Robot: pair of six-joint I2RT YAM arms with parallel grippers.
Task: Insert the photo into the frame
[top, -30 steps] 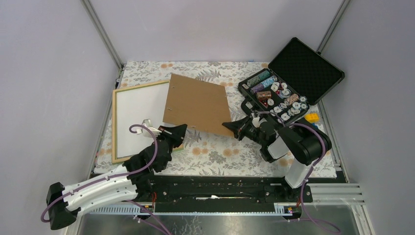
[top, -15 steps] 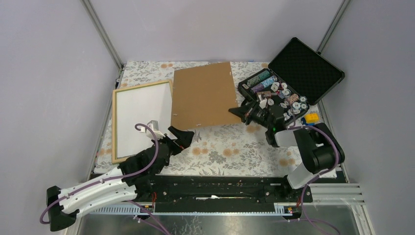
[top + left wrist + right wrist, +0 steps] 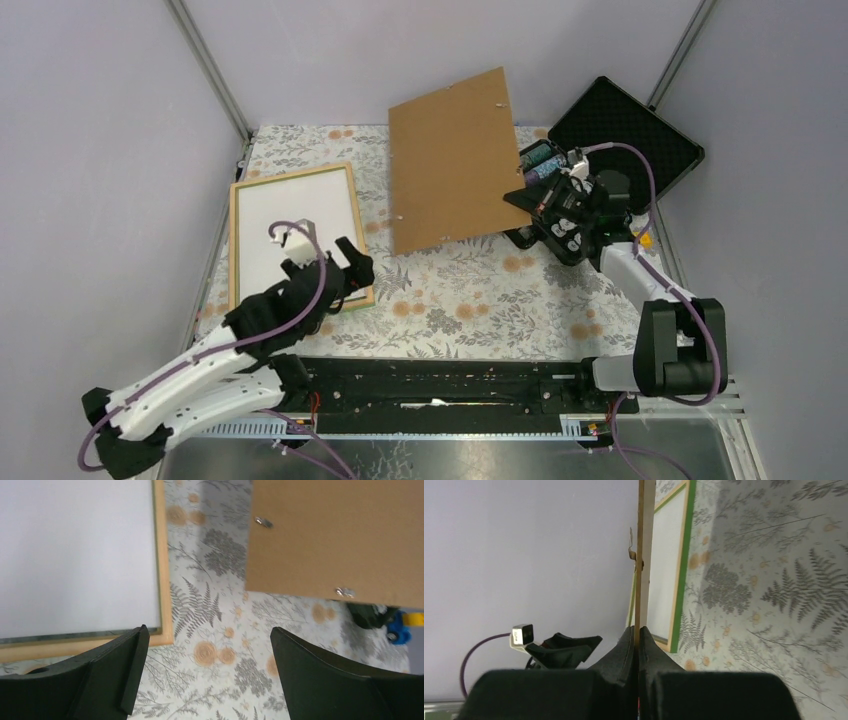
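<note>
The frame lies flat at the left of the table, its light wood rim up; it also shows in the wrist views. A white sheet fills it, apparently the photo's plain back; no printed side shows. My left gripper hovers open and empty over the frame's near right corner. My right gripper is shut on the edge of the brown backing panel, held tilted above the table's back middle and seen edge-on from the right wrist.
A black hinged case stands open at the back right, partly hidden by the right arm. A small blue and yellow object lies beside it. Grey walls and metal posts close in the table on three sides.
The right gripper closed on the backing panel and lifted it up and to the back right. The left gripper opened, let go of the panel and drew back left.
</note>
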